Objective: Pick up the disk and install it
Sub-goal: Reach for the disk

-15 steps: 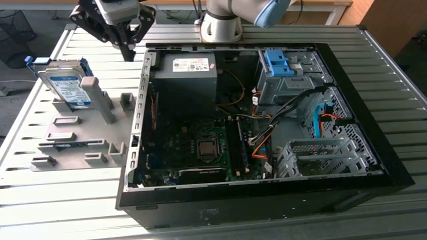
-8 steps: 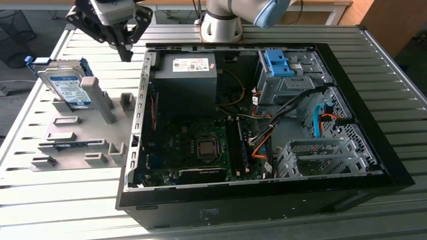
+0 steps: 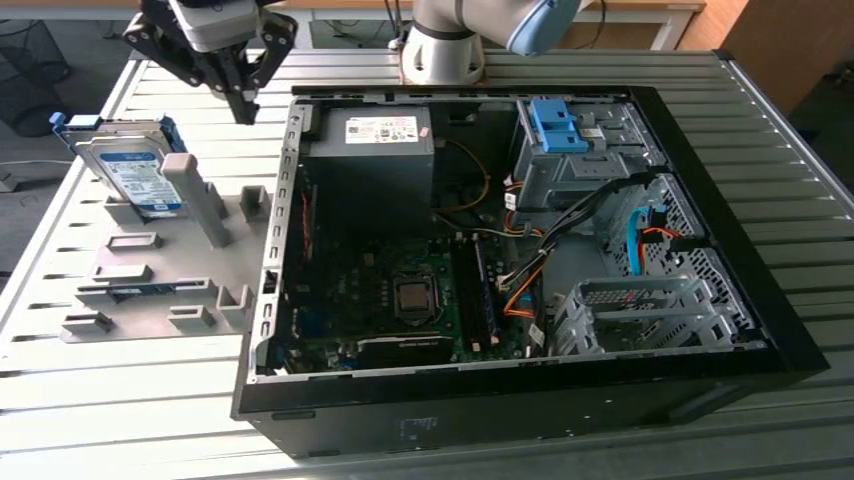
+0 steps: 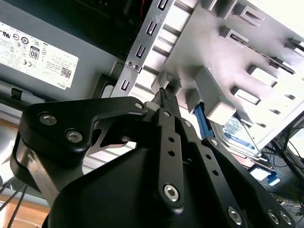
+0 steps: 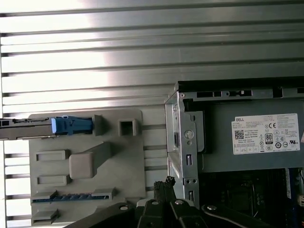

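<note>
On the exterior view's left part of the desk [image 3: 80, 400], the disk [image 3: 130, 168] sits in the grey holder plate [image 3: 174, 265]. It stands on edge, leaning back, label face toward the camera, blue rails along its edges. It's at the plate's far end, just beside a tall grey post [image 3: 200, 200]. Not yet installed, not gripped

Claw [image 3: 247, 110] hangs over the strip between the holder plate and the open PC case [image 3: 534, 410], near the case's far corner on the exterior view's left. Fingers pinched together to a point, nothing between them. It's clear of the disk, which is off to the exterior view's left of it

Second wrist view: claw [image 4: 165, 95] tips together, disk [image 4: 240, 135] beyond them behind the post, blue rail showing

First wrist view: claw [image 5: 167, 182] tips by the plate edge next to the case wall, disk [image 5: 21, 129] seen edge-on with its blue rail end

Inside the case:
- power supply [image 3: 374, 170] with white sticker in the far corner
- motherboard [image 3: 360, 290] nearer the camera
- blue clip bracket [image 3: 554, 125] on the metal bay at the far side
- perforated drive cage [image 3: 641, 305] toward the exterior view's right
- orange and black cables in between

A thin blue strip [image 3: 134, 292] lies in another slot of the plate, can't tell what it is
</note>
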{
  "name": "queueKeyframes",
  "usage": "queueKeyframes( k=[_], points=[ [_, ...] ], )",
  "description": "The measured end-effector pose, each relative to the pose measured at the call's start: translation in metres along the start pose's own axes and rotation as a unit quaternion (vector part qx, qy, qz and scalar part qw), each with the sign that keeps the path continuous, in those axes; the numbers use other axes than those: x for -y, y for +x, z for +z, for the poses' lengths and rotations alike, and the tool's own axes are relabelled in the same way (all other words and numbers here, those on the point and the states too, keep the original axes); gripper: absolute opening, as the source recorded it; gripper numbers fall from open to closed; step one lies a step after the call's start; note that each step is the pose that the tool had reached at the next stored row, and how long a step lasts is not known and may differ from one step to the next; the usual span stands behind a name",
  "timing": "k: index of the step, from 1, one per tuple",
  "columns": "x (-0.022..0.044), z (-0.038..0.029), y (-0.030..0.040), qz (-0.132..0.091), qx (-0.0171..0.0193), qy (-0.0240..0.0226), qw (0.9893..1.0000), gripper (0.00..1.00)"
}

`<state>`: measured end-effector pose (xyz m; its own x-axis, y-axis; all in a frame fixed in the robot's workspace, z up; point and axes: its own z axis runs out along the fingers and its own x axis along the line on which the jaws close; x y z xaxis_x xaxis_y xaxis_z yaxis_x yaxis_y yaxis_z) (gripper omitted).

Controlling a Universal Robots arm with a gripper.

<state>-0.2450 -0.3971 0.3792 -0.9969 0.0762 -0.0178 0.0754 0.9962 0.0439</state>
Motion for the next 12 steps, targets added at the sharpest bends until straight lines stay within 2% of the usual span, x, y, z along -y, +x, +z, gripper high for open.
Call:
queueKeyframes(
  k=[12],
  points=[
    [0.0004, 0.0009, 0.0092, 0.0, 0.0, 0.0, 1.0, 0.11]
  ],
)
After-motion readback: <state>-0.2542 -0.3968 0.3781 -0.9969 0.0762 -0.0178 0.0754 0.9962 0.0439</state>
